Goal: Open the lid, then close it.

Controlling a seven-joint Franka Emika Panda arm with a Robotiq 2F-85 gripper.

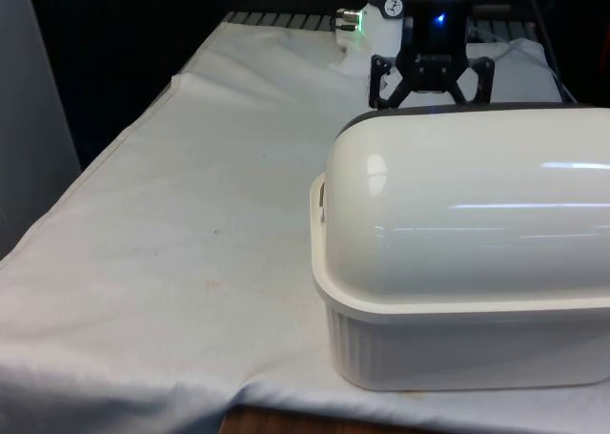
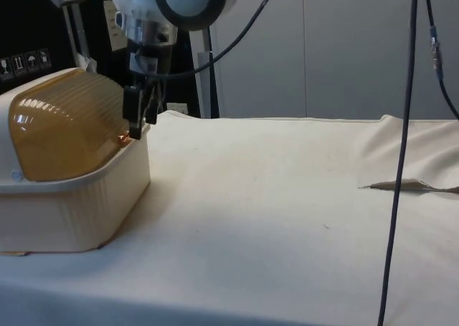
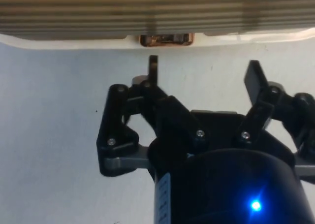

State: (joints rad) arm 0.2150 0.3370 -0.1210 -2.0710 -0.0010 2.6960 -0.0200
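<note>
The bread box (image 1: 457, 291) sits at the front view's lower right with its lid (image 2: 68, 125) down. The gripper (image 3: 204, 71) hangs just beside the lid's handle (image 3: 166, 39), jaws open and holding nothing.

Bright, even overhead light; long glare streaks cross the bread box lid (image 1: 477, 205), and soft shadows lie on the surface (image 1: 172, 253).

My black gripper (image 3: 204, 74) faces an amber ribbed lid (image 2: 68, 122) on a cream bread box (image 2: 72, 211); white cloth (image 2: 287, 218).
</note>
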